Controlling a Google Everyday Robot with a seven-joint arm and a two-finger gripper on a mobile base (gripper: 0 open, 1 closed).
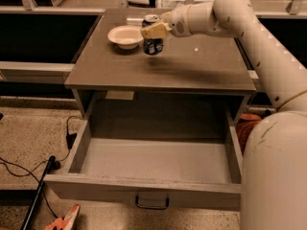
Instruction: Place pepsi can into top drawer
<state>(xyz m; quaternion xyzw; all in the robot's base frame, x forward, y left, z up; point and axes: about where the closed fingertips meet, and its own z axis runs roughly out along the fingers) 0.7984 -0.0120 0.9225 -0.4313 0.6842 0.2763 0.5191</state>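
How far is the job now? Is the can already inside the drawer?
Not yet. Done: the top drawer stands open. In hand: the gripper is shut on the pepsi can, which appears lifted just above the table, beside the bowl. Left: bring the can over the drawer, lower it in and release.
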